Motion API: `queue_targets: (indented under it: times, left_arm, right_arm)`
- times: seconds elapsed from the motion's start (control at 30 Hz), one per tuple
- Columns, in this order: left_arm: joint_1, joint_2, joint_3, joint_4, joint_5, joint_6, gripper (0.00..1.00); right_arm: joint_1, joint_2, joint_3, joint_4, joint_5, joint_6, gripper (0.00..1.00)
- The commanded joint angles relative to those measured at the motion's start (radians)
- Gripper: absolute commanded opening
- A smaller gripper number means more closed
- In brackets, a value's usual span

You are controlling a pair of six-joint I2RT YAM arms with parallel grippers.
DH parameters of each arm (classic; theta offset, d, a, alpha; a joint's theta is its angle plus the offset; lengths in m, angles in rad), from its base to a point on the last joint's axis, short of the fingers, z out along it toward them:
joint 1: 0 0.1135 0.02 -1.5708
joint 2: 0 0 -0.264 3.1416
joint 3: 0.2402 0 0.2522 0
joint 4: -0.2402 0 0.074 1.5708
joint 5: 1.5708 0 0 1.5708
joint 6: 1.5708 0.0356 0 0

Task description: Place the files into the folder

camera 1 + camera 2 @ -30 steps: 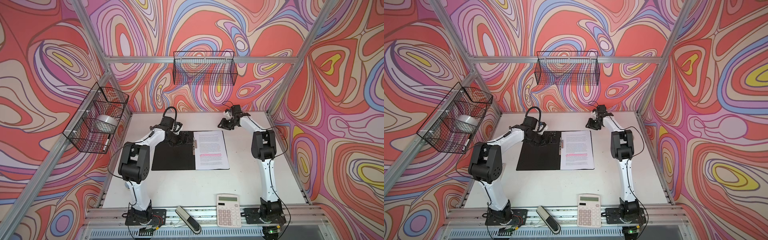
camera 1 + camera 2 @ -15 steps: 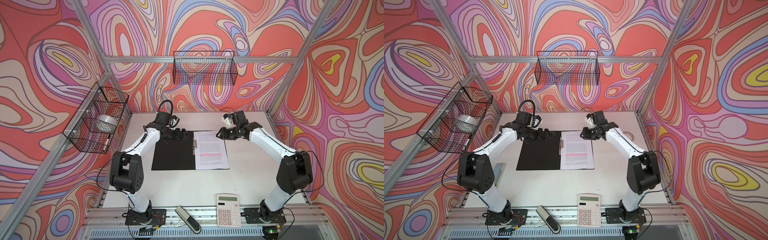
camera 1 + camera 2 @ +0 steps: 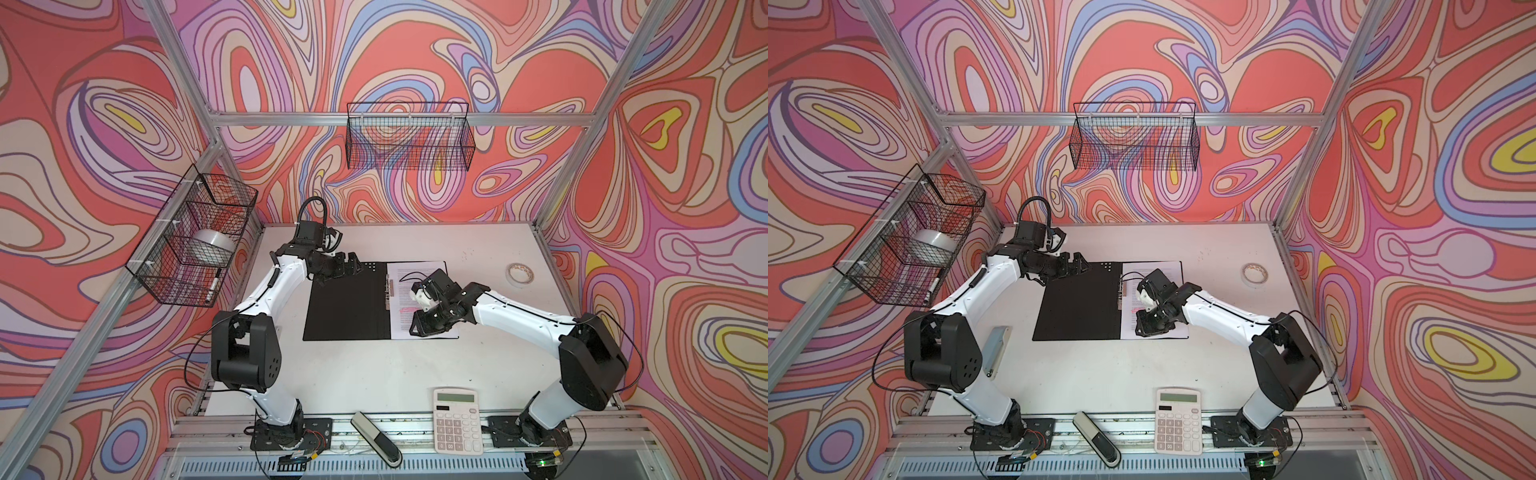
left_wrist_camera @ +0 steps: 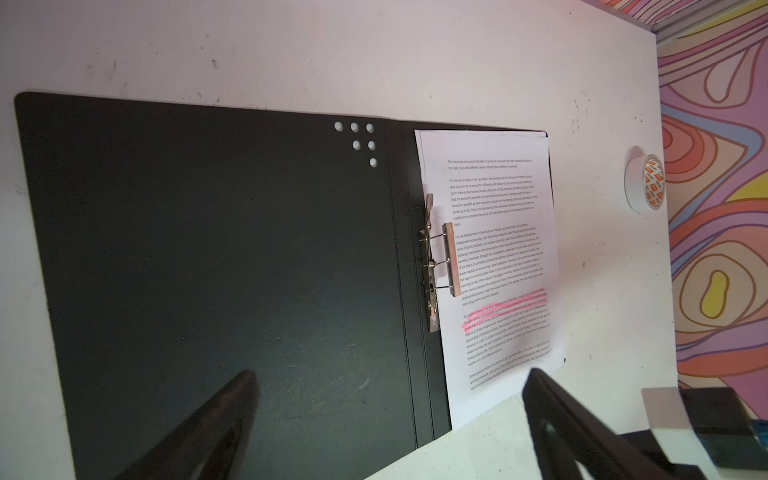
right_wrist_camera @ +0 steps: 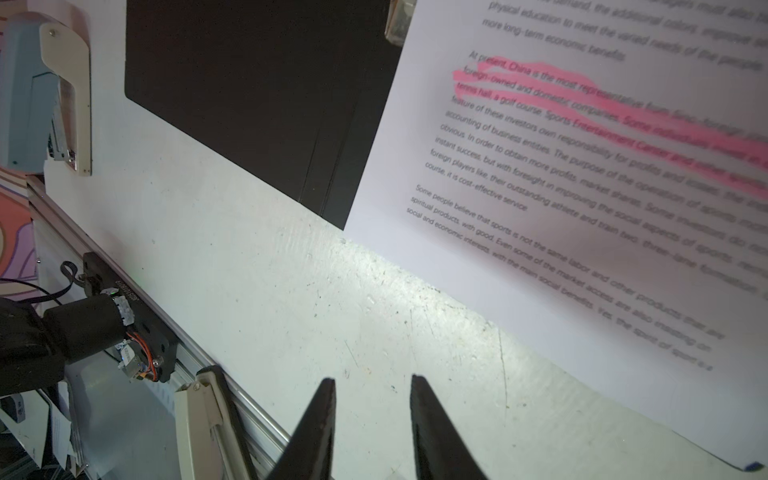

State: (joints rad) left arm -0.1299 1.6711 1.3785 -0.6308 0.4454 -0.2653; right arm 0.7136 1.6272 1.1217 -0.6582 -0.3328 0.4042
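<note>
Files (image 4: 498, 257) lie in the folder (image 4: 208, 270), long axis front-to-back, tops toward the back wall; left gripper (image 4: 390, 374) gapes, right gripper (image 5: 372, 379) barely parted, both empty.

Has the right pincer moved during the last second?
Yes. The right pincer has come from by the far right corner of the files toward their near edge, closer to the calculator.
</note>
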Motion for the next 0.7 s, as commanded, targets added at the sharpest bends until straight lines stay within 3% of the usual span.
queue_targets:
  times: [0.0, 0.67]
  left_arm:
    - [0.01, -0.034, 0.008, -0.044, 0.009, 0.001, 1.0]
    - [0.015, -0.028, 0.002, -0.035, 0.023, -0.005, 1.0]
  right_arm:
    - [0.033, 0.055, -0.004, 0.017, 0.053, 0.025, 0.32]
    - [0.083, 0.24, 0.055, -0.002, 0.191, 0.02, 0.33]
